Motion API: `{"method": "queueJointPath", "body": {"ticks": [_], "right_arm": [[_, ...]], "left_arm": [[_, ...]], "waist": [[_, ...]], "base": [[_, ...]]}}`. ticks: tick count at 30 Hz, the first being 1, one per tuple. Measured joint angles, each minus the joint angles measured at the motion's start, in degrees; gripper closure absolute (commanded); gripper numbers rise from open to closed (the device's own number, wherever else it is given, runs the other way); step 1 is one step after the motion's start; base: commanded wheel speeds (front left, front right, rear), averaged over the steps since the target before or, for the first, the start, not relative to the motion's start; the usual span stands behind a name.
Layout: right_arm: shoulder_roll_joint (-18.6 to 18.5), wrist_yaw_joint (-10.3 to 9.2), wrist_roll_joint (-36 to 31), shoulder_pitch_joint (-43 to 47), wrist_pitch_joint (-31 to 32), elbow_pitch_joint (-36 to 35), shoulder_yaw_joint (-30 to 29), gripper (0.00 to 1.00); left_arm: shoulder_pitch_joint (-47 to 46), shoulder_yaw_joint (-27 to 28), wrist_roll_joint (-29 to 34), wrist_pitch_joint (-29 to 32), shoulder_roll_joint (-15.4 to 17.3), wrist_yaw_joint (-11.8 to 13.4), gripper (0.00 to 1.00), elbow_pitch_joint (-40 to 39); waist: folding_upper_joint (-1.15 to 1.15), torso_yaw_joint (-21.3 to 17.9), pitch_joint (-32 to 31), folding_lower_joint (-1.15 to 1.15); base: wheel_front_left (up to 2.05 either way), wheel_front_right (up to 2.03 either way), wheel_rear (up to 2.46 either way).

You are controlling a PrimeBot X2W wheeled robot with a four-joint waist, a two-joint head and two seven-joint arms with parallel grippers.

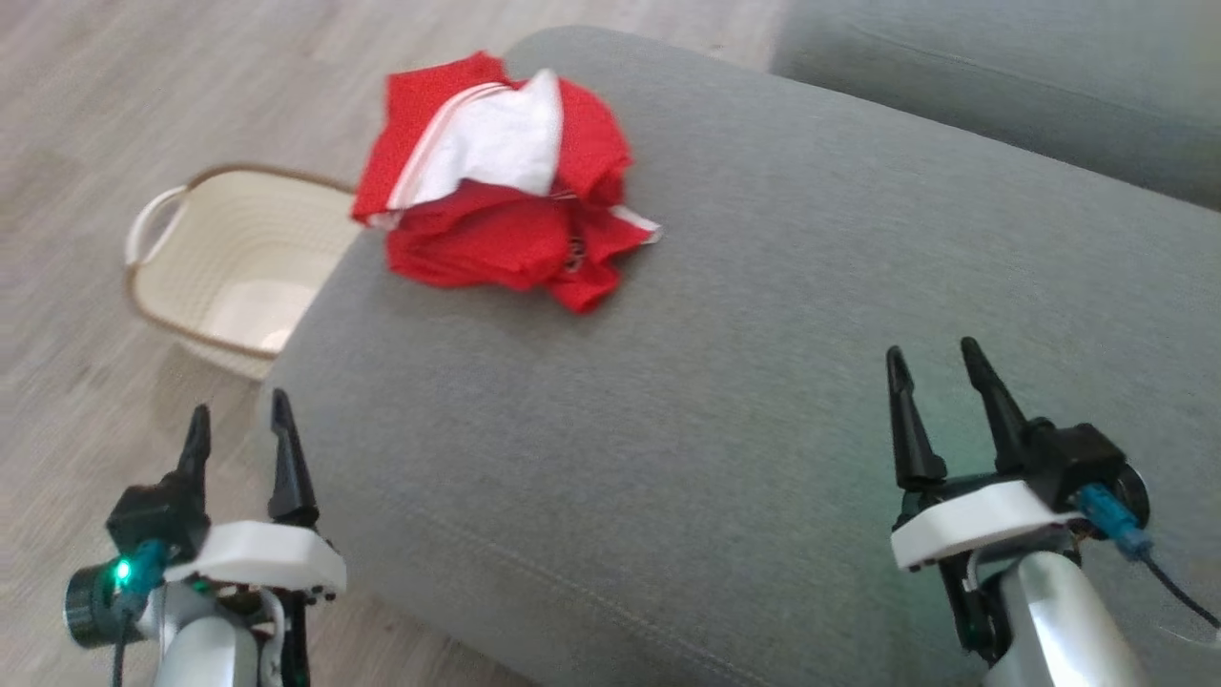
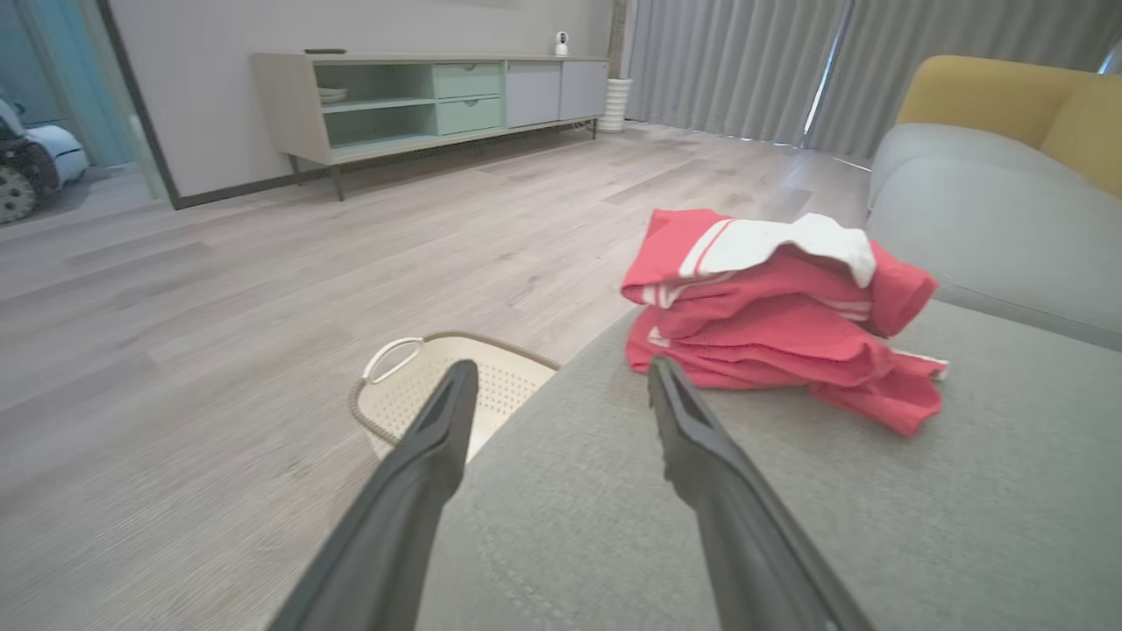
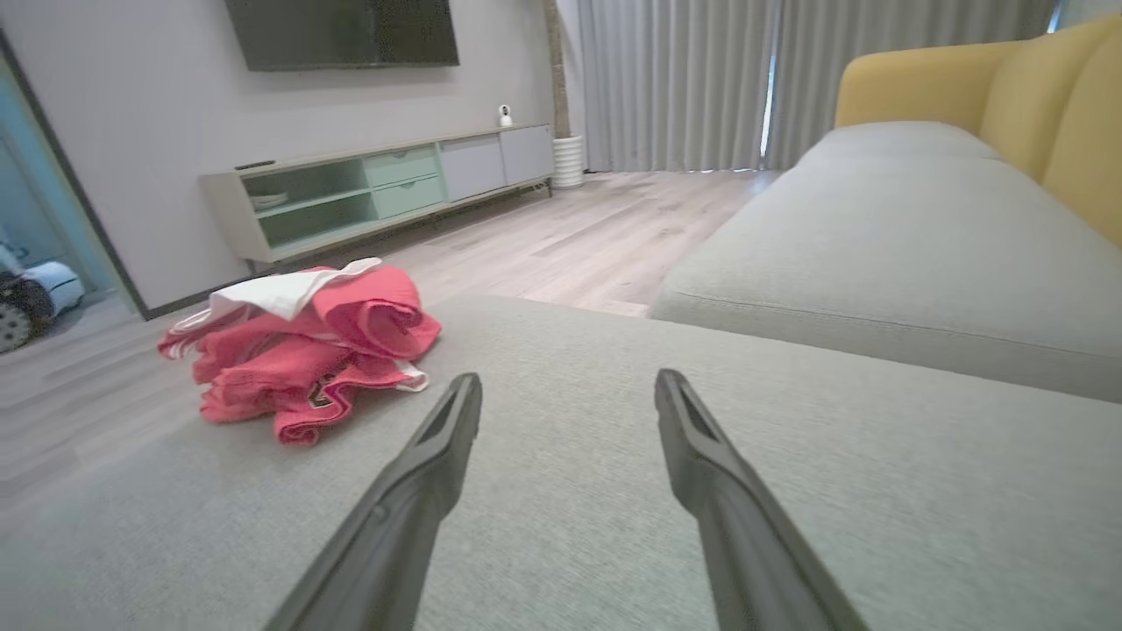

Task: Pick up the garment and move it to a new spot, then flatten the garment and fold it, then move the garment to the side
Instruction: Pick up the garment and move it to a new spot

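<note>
A red garment (image 1: 496,181) with white trim lies crumpled in a heap near the far left corner of the grey sofa cushion (image 1: 763,382). From the left wrist the garment (image 2: 780,307) is ahead and to the right; from the right wrist the garment (image 3: 307,346) lies ahead to the left. My left gripper (image 1: 238,420) hangs open at the cushion's near left edge, nothing between its fingers. Over the cushion's near right part, my right gripper (image 1: 935,367) is open and empty too. Both are well short of the garment.
A cream laundry basket (image 1: 229,262) stands on the wooden floor against the cushion's left side, below the garment. A second grey cushion (image 1: 1002,86) lies beyond to the right, with a yellow backrest (image 3: 964,79). A low TV cabinet (image 2: 421,96) lines the far wall.
</note>
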Motion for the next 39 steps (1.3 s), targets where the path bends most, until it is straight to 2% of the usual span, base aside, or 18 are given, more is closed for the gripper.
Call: {"method": "queueJointPath", "body": {"ticks": [6, 18, 22, 27, 36, 38, 39], "right_arm": [[0.0, 0.0, -0.9, -1.27, 0.0, 0.47, 2.23, 0.0], [-0.04, 0.0, -2.52, -2.72, 0.0, 0.58, 2.23, 0.0], [-0.05, 0.0, -3.42, -2.78, 0.0, 0.4, 2.33, 0.0], [-0.12, 0.0, -4.86, -4.3, 0.0, -0.76, 3.25, 0.0], [-0.35, 0.0, -8.56, -9.01, 0.0, -2.93, 5.24, 0.0], [-0.45, 0.0, -9.06, -10.03, 0.01, -3.28, 5.92, 0.0], [-0.62, 0.0, -9.57, -11.04, 0.09, -3.77, 6.68, 0.0]], "left_arm": [[1.37, 2.09, -0.55, 0.0, 0.01, 0.53, 0.0, -0.33], [1.81, 2.3, -2.27, 0.0, 0.0, 0.9, 0.0, -0.44], [0.14, 2.5, -4.28, 0.0, -0.02, -0.31, 0.0, 1.1], [-5.24, 4.53, -5.99, 0.0, -0.15, -3.01, 0.0, 4.07], [-20.99, 8.15, -6.93, -0.01, -0.16, -8.03, 0.0, 13.69], [-24.94, 8.94, -7.71, -0.01, 0.47, -8.86, 0.0, 16.29], [-28.66, 9.24, -8.04, -0.01, 1.81, -9.49, 0.0, 19.38]], "waist": [[0.0, 3.63, 0.81, 0.0], [0.0, 3.69, 2.5, 0.0], [0.0, 2.38, 3.67, 0.0], [0.0, 0.0, 6.17, 0.0], [0.0, -4.37, 12.92, 0.0], [0.0, -5.38, 14.44, 0.01], [0.0, -6.43, 15.85, 0.01]], "base": [[0.0, 0.0, 0.0], [0.0, 0.0, 0.0], [0.0, 0.0, 0.0], [0.0, 0.0, 0.0], [0.0, 0.0, 0.0], [0.0, 0.0, 0.0], [0.0, 0.0, 0.0]]}}
